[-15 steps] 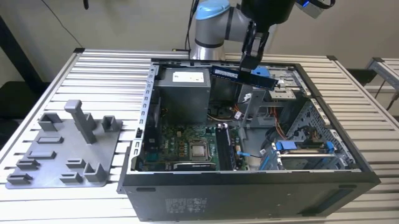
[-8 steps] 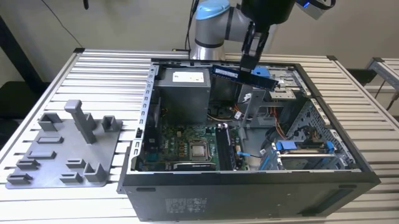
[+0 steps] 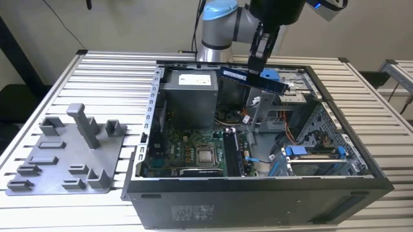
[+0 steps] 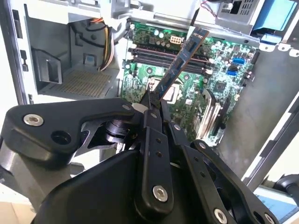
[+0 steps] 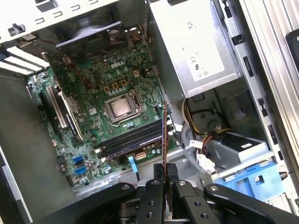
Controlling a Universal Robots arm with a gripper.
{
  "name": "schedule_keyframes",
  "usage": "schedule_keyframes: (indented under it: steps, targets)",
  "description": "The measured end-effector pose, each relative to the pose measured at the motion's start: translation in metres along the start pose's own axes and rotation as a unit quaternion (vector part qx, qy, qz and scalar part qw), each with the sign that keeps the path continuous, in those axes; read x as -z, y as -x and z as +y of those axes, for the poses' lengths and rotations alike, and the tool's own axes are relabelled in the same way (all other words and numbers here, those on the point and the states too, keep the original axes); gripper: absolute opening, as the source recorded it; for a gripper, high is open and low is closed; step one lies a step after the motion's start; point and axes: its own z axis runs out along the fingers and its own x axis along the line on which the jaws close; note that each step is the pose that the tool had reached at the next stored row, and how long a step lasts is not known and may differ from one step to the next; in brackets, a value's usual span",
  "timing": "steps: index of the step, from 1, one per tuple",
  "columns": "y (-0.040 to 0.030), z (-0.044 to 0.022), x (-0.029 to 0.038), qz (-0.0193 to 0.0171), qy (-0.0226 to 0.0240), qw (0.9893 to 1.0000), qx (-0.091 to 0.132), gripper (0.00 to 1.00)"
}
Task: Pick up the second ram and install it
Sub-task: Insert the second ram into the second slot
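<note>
Your jaws are clamping shut on the second ram [image 3: 253, 80], pinching the dark blue stick near its middle while the arm [image 3: 219, 19] is reaching down from above the open computer case [image 3: 258, 198]. In the exterior view the stick is hanging in the air over the far part of the case, beside the grey power supply [image 3: 190, 92], and its long edge is slanting down toward the exterior view's right. It is touching nothing but the jaws, and it is sitting well clear of the green motherboard [image 3: 187, 145] below. In the second wrist view the second ram [image 4: 180, 65] is sticking out from the jaws at a tilt over the board, with the dark memory slots [image 4: 159, 55] lying behind it. In the first wrist view you are seeing it edge-on [image 5: 164, 135] - a thin line crossing the slots [image 5: 133, 140], near the processor [image 5: 120, 108]. On the desk [image 3: 110, 72] beside the case a grey tray [image 3: 65, 159] of blocks is sitting toward the exterior view's left
</note>
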Motion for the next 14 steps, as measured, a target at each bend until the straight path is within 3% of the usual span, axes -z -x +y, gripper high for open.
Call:
schedule_keyframes:
  steps: [7, 14]
  targets:
    - [0.0, 0.0, 0.0, -0.0007, -0.0008, 0.9999, -0.017, 0.14]
    - [0.0, 0.0, 0.0, -0.0008, -0.0009, 0.9998, -0.018, 0.14]
